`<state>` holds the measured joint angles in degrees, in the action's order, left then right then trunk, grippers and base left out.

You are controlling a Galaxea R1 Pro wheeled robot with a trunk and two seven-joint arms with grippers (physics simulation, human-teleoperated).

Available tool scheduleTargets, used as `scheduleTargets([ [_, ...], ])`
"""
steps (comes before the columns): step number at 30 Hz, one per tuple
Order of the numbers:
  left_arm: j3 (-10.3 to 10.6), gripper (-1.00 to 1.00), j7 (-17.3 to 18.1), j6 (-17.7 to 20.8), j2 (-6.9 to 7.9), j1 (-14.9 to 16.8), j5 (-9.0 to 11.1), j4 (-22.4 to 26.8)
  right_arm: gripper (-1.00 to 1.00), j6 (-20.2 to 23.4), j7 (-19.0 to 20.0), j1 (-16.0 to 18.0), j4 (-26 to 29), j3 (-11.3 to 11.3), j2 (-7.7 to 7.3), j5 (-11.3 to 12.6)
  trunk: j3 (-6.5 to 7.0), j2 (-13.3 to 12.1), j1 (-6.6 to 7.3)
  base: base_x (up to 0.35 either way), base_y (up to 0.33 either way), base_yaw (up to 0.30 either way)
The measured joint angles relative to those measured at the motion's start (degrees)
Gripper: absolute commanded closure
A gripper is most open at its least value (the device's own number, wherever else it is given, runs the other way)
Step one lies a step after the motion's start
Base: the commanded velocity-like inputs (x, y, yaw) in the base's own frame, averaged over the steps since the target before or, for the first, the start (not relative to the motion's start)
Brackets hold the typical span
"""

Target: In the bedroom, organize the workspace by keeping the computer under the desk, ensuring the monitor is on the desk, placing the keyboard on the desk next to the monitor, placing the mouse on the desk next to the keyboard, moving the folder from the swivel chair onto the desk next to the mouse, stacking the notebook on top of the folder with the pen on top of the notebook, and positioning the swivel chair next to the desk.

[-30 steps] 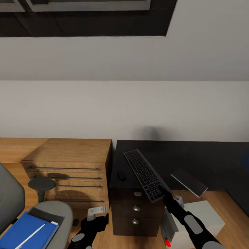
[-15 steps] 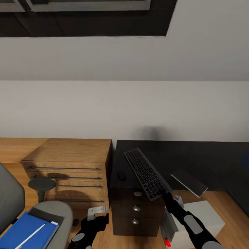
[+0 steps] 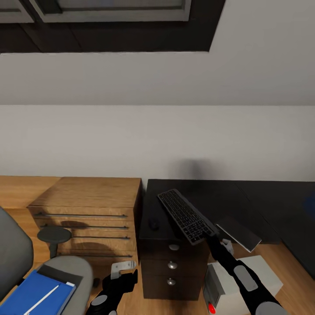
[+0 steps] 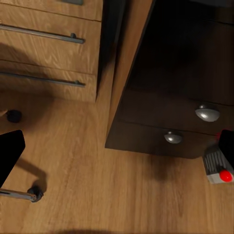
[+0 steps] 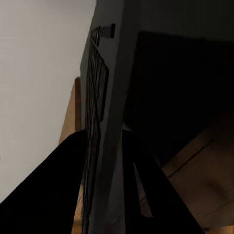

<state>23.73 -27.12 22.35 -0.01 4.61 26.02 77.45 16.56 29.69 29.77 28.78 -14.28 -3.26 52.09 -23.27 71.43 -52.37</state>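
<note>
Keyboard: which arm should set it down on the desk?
Right, I'd say. The right gripper already clamps the keyboard by its near end, holding it over the dark desk. The left gripper hangs low near the floor, beside the swivel chair.

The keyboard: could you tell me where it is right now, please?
In the head view, the keyboard is held at its near end by the right gripper above the dark desk, right of the mouse.

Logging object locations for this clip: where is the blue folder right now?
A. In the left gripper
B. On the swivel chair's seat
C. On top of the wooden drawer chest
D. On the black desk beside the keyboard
B: the blue folder lies on the swivel chair seat.
</note>
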Motion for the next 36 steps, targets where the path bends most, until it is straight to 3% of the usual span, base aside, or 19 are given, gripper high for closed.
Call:
scheduleTargets([
  [2,0.0,-1.00,0.0,0.0,-0.01,0.0,0.0,0.0,1.00,0.0,0.0,-0.1,1.6,-0.1,0.04,0.0,0.36,-0.8,0.42,-0.269,-0.064,0.000],
  [5,0.0,-1.00,-0.1,0.0,-0.06,0.0,-0.1,0.0,1.00,0.1,-0.1,-1.0,8.5,-0.2,0.74,0.7,0.91,-2.0,1.08,-0.317,-0.150,0.000],
  [7,0.0,-1.00,-0.1,0.0,-0.08,0.0,-0.1,0.0,1.00,-0.1,-0.3,-2.6,12.5,-0.1,1.56,0.1,1.26,-2.8,1.51,-0.325,-0.180,0.000],
  [9,0.0,-1.00,-0.1,0.0,-0.09,0.0,-0.1,0.0,1.00,0.0,-0.5,-6.1,20.7,-0.2,2.19,0.3,1.62,-3.6,1.95,-0.327,-0.190,0.000],
  [16,0.0,-1.00,-0.2,0.0,-0.09,0.0,-0.2,0.0,1.00,-0.2,-2.9,-11.5,32.1,-0.4,2.42,0.4,2.87,-6.4,3.49,-0.328,-0.193,0.000],
  [22,0.0,-1.00,-0.2,0.0,-0.09,0.0,-0.1,0.0,1.00,2.3,-7.4,-12.4,33.9,-0.4,2.29,2.3,3.95,-8.8,4.81,-0.328,-0.194,0.000],
  [23,0.0,-1.00,-0.2,0.0,-0.09,0.0,-0.1,0.0,1.00,3.4,-8.0,-12.4,34.1,-0.5,2.26,3.3,4.13,-9.2,5.03,-0.328,-0.194,0.000],
  [26,0.0,-1.00,-0.2,0.0,-0.09,0.0,-0.1,0.0,1.00,5.6,-8.6,-13.0,34.3,-0.6,2.00,9.6,4.67,-10.4,5.69,-0.328,-0.194,0.000],
  [27,0.0,-1.00,-0.2,0.0,-0.09,0.0,-0.1,0.0,1.00,5.7,-8.6,-13.1,34.4,-0.6,1.87,10.3,4.85,-10.8,5.91,-0.328,-0.194,0.000],
  [36,0.0,-1.00,-0.2,0.0,-0.09,0.0,-0.1,0.0,1.00,6.0,-8.7,-13.3,34.4,-0.5,1.75,11.6,6.47,-14.5,7.88,-0.328,-0.194,0.000],
])
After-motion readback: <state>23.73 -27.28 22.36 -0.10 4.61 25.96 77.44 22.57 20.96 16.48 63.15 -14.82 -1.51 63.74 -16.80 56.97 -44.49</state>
